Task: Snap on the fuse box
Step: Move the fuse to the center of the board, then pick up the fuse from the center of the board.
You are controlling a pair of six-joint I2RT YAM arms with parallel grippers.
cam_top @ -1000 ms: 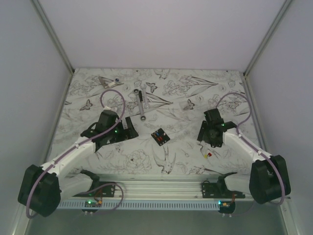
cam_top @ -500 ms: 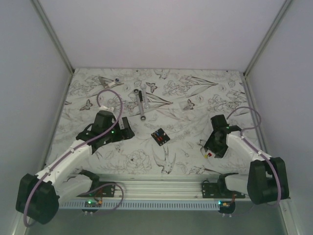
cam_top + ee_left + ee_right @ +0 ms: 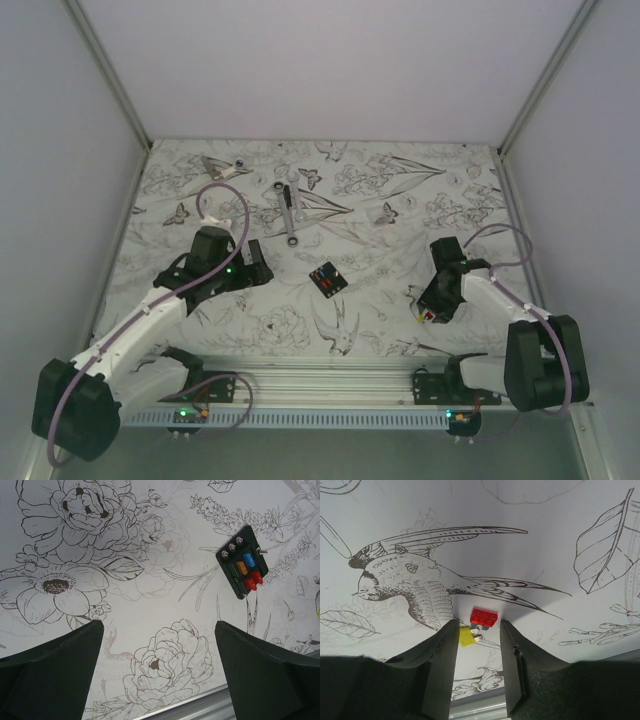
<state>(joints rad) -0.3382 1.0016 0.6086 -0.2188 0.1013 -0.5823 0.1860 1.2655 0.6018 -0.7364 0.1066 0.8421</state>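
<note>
The fuse box point(image 3: 327, 279) is a small black box with red, yellow and blue fuses on top. It lies on the flower-print table near the middle. In the left wrist view the fuse box point(image 3: 242, 568) sits far up and to the right of my fingers. My left gripper point(image 3: 255, 266) point(image 3: 157, 672) is open and empty, left of the box and apart from it. My right gripper point(image 3: 431, 308) point(image 3: 477, 632) is open, low over a loose red fuse point(image 3: 484, 617) and a loose yellow fuse point(image 3: 466, 636), which lie between the fingertips.
A long grey metal bar point(image 3: 289, 213) lies behind the fuse box. Small metal parts point(image 3: 222, 166) lie at the back left. An aluminium rail point(image 3: 330, 385) runs along the near edge. White walls close in both sides and the back.
My right gripper has moved toward the near right and come down over the loose fuses. My left arm has shifted slightly. The fuse box has not moved.
</note>
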